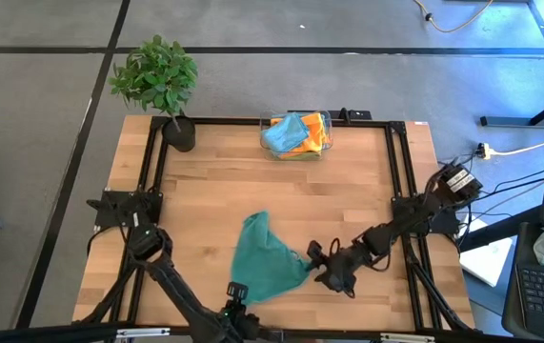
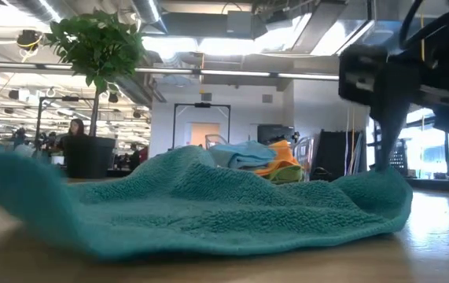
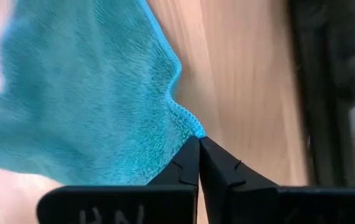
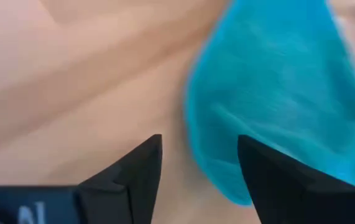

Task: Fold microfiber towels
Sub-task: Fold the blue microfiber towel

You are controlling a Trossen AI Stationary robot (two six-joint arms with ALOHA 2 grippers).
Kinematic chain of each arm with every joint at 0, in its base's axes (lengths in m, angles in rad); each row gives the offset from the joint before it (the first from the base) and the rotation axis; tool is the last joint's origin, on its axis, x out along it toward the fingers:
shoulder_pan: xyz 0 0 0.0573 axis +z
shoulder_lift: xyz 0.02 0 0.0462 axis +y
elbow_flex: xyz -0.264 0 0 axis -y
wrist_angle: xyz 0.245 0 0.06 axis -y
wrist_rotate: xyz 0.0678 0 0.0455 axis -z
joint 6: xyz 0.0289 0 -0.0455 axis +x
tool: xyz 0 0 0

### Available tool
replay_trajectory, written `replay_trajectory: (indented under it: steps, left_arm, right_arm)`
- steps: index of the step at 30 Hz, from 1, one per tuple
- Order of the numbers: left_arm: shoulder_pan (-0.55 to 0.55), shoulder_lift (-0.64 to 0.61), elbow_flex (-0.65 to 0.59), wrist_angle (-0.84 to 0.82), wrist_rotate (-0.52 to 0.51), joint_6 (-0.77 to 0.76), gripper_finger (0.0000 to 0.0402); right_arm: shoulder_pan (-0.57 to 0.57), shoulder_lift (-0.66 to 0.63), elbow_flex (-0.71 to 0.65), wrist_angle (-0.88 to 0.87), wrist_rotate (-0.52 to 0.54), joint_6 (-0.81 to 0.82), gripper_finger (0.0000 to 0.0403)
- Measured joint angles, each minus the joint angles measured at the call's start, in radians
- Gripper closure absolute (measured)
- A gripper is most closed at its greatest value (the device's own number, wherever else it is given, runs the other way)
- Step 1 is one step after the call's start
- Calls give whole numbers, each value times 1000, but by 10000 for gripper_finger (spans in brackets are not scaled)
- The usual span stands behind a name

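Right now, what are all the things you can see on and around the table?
teal towel: one, teal, spread rumpled on the table's near middle.
towels in bin: a few, blue, orange and lime green, piled at the far edge.
clear bin: one, see-through, holding that pile.
potted plant: one, green leaves in a dark pot, far left corner.
table: one, light wood with black rails.
person: one, far back in the room.
left claw: pinching the teal towel's corner.
right claw: open, at the towel's right edge.
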Motion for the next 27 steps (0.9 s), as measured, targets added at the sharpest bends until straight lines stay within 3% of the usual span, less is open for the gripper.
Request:
replay_trajectory:
  steps: [3, 6, 16, 27]
  left_arm:
    - [-2, -2, 48, -25, -11, 0, 401]
    - [-1, -2, 69, -46, -9, -1, 402]
    - [1, -2, 83, -91, -14, -7, 401]
    - [1, -2, 83, -96, -18, -8, 401]
  right_arm:
    - [30, -3, 0, -1, 154, -57, 190]
    - [43, -5, 0, -13, 223, -94, 196]
    - [44, -5, 0, -91, 219, -109, 258]
    - [44, -4, 0, -84, 161, -109, 357]
